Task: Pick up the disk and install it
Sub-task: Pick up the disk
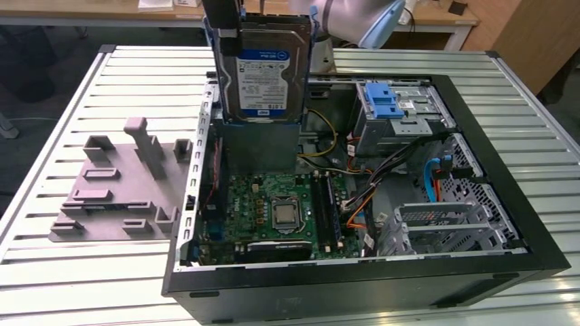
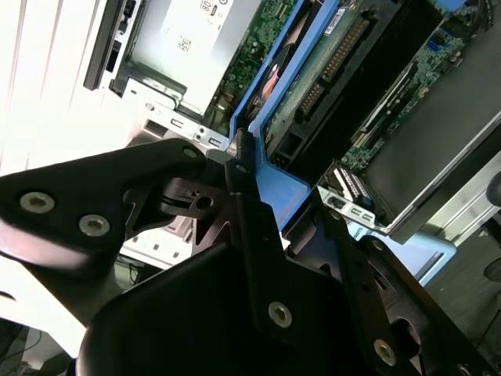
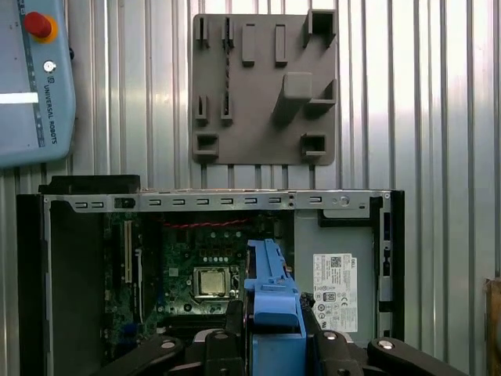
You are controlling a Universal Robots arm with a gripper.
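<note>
Well off to the exterior view's left of the pincer, a grey moulded fixture plate point(image 1: 116, 187) lies on the slatted metal counter point(image 1: 54, 272), its posts and slots bare. The pincer point(image 2: 283, 178) is clamped on the disk point(image 1: 267, 71), with a black finger point(image 2: 254, 235) pressed against each side of the blue plastic frame point(image 3: 270, 290). In the exterior view the picture's upper edge cuts off most of the pincer, leaving a dark finger along the disk's top corner. The disk hangs upright from the pincer, label towards the exterior camera, over the open computer case point(image 1: 363, 292). Its lower end covers part of a grey metal box point(image 1: 263, 149) in the case, and how far above that box it hangs cannot be told. Below the pincer lies the motherboard point(image 1: 272, 210) with its bare processor point(image 1: 285, 215); in the first wrist view the frame and fingers hide part of the board. To the exterior view's right of the pincer stands a metal drive cage point(image 1: 403, 125) with a blue ridged latch point(image 1: 388, 100), and beneath it run cables point(image 1: 399, 159) whose ends are lost under the metalwork. In the first wrist view the grey box shows a white sticker just beside the pincer, and a teach pendant point(image 3: 31, 86) is cut off at the picture's edge
</note>
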